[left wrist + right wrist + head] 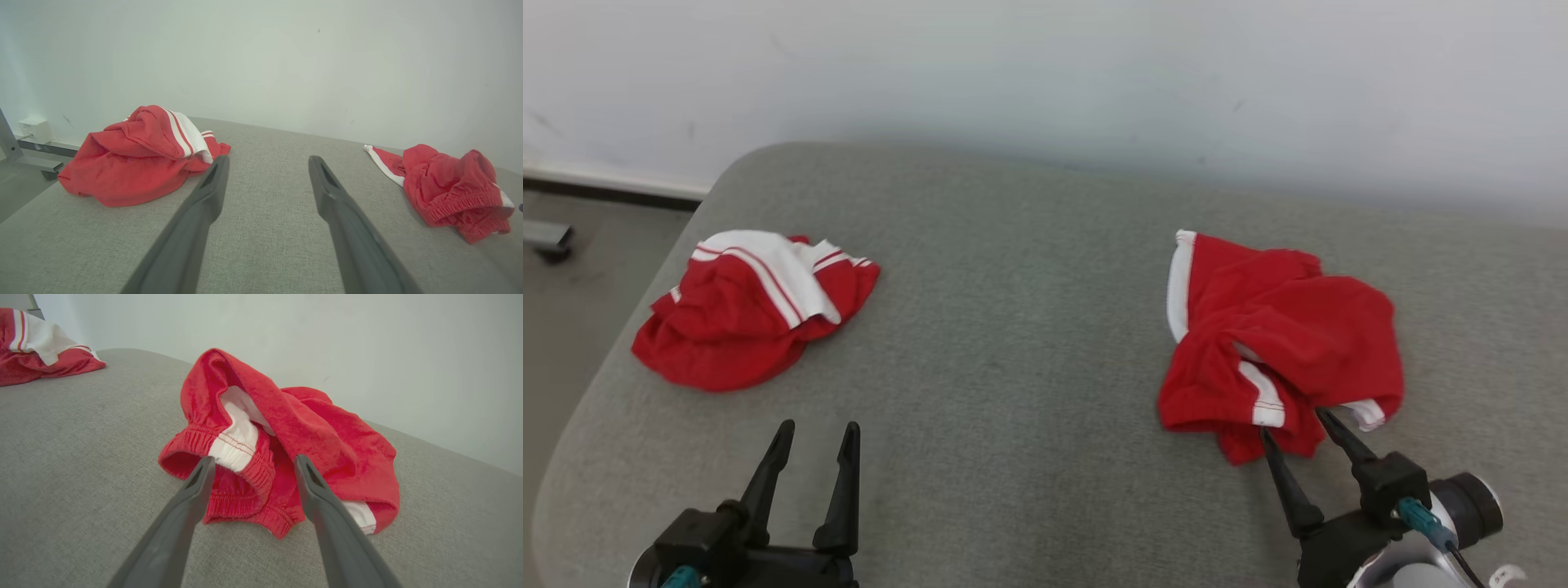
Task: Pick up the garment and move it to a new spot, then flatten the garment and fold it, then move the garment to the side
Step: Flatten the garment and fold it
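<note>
Though not yet gripped: crumpled red garment [1278, 343], right side of grey padded surface [1029, 327]. Right gripper [1292, 422], fingers spread wide, tips straddling its near elastic hem, evidently placed to pinch there. Left gripper [818, 426], wide, empty. Second red garment [752, 318], far left.

- Red shorts [1282, 343], right of the head view: soft matt cloth with a fuzzy, towel-like nap, a gathered ribbed elastic band and smoother white stitched trim.
- Red-and-white garment [743, 318], left: matt cloth, creased.
- Padded surface [1013, 327] beneath both: grey woven fabric, matt, slightly coarse.
- Left gripper [818, 425] and right gripper [1293, 422]: smooth, dark, matt plastic fingers.
- Wall [1045, 73], top: smooth, matt, pale.
</note>
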`<state>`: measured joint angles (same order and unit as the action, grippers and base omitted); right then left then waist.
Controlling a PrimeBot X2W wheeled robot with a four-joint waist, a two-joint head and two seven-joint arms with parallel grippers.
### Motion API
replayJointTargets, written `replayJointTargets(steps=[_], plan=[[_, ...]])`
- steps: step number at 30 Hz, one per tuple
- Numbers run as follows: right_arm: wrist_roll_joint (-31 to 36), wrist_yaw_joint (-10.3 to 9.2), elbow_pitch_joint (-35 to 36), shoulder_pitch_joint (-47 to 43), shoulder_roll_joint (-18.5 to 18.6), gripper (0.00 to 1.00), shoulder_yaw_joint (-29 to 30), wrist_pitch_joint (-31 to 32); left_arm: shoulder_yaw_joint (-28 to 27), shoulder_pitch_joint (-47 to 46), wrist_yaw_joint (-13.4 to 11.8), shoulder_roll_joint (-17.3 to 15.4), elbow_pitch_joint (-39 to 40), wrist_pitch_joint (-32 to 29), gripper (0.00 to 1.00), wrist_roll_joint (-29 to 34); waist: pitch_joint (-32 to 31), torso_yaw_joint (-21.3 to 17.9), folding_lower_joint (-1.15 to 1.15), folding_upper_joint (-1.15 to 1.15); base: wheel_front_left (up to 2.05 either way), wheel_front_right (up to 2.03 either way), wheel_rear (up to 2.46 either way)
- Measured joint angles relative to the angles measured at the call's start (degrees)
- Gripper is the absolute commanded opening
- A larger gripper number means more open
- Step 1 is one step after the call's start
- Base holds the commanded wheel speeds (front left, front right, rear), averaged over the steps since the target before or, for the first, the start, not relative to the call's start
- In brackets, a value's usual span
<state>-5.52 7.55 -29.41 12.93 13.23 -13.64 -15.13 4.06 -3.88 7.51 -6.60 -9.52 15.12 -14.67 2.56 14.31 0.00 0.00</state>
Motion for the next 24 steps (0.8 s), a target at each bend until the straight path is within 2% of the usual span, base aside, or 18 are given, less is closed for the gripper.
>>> replayJointTargets(steps=[8,9,10,11,12,17,24], plan=[[2.1,0.0,-7.4,6.2,1.1,1.0,-1.5,0.0,0.3,-1.7,0.0,0.3,-0.3,0.0,1.0,-1.1,3.2,4.1,0.0,0.0,0.0,0.0,0.0],[2.1,0.0,-8.1,7.0,0.9,0.75,-1.5,0.0,0.3,-1.8,0.0,0.3,-0.4,0.0,1.0,-1.1,3.7,4.6,0.0,0.0,0.0,0.0,0.0],[2.2,0.0,-8.8,7.7,0.8,0.45,-1.3,0.0,0.2,-1.9,0.0,0.3,-0.4,0.0,1.0,-1.1,4.0,4.9,0.0,0.0,0.0,0.0,0.0],[2.1,0.0,-9.3,8.2,0.6,0.45,-0.9,0.0,0.2,-2.0,0.0,0.4,-0.5,0.0,1.0,-1.1,4.4,5.3,0.01,0.0,0.0,0.0,0.0],[2.1,0.0,-9.8,8.7,0.3,0.0,-0.4,0.0,0.2,-2.1,0.0,0.5,-0.6,0.0,1.0,-1.1,4.7,5.6,0.01,0.0,0.0,0.0,0.0],[2.1,0.0,-10.7,9.5,-0.6,0.0,1.3,0.0,0.2,-2.1,0.0,0.7,-0.7,0.0,1.0,-1.1,4.9,5.8,0.01,0.0,0.0,0.0,0.0],[-1.2,0.0,-3.5,8.8,-0.9,0.0,8.5,0.0,0.2,-1.8,0.0,0.6,-0.7,0.0,1.0,-1.0,3.9,3.4,0.0,0.0,0.0,0.0,0.0]])
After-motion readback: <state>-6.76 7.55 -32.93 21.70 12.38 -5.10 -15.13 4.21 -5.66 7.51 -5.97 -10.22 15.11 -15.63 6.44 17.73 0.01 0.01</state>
